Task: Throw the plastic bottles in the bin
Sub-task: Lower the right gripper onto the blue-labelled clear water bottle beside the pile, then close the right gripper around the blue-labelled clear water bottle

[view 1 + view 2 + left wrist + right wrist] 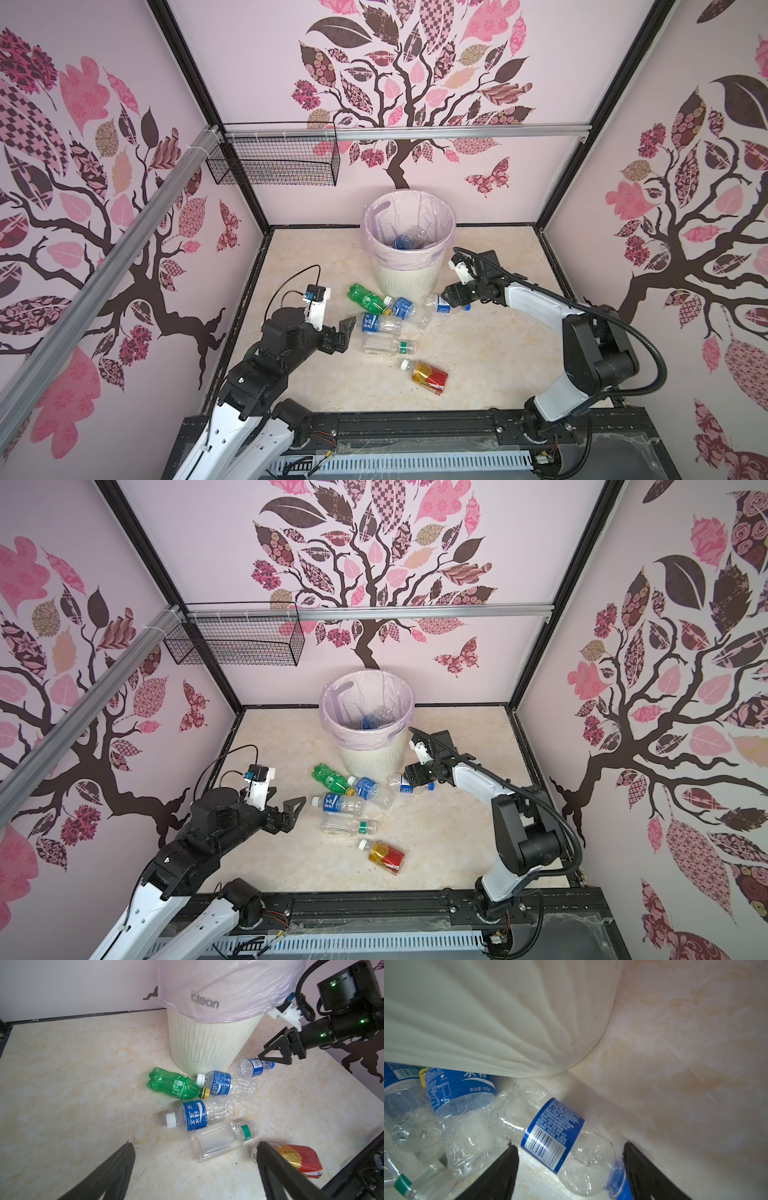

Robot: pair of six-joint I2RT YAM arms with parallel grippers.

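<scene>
I noted right gripper jaws partly open astride a clear blue-labelled plastic bottle; left gripper jaws gaped wide.

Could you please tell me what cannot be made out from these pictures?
- Top views: how many bottles lie in the bin; its rim and crumpled bag hide most.
- Right wrist view: whether the jaws of the right gripper press the blue-label bottle; its cap end runs off the edge.
- Left wrist view: the neck of the amber bottle, behind a jaw of the left gripper.
- Top views: what the wire basket holds, too small through the mesh.
</scene>
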